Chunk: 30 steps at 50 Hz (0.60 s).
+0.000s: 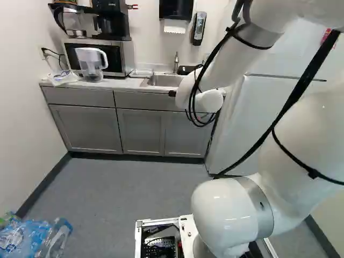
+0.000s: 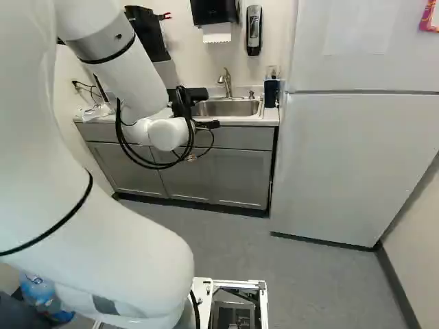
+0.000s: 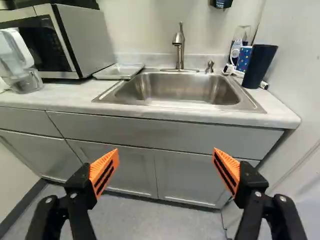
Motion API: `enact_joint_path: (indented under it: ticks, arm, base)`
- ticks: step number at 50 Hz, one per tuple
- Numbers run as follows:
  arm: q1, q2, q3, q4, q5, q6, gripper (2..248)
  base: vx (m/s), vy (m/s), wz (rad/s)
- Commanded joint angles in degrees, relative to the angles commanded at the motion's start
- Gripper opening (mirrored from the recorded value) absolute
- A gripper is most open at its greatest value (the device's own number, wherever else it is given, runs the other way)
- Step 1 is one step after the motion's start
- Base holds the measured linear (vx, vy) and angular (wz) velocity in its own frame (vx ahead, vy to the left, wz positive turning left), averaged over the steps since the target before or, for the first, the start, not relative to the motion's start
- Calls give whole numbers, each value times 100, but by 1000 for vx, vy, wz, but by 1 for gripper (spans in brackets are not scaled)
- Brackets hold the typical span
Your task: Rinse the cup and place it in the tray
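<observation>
The end effector (image 2: 197,94) (spread wide) faces the sink (image 3: 175,91).

Bright, diffuse indoor light, faint shadows, slightly soft fine detail

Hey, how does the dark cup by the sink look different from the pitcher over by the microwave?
The cup is dark and opaque, while the pitcher is see-through in its lower part, with white above. The pitcher has a big white handle; no handle shows on the cup. The cup is plainly slimmer than the pitcher. Both stand on the counter.
</observation>
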Motion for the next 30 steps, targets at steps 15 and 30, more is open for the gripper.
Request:
enact_joint_path:
  ticks: [15, 30]
  arm:
    - [-2, -8, -209, 0, -573, 0, 247]
    - [-5, -4, -406, 0, -1037, 0, 247]
  base:
    - [0, 0, 0]
    - [0, 0, 0]
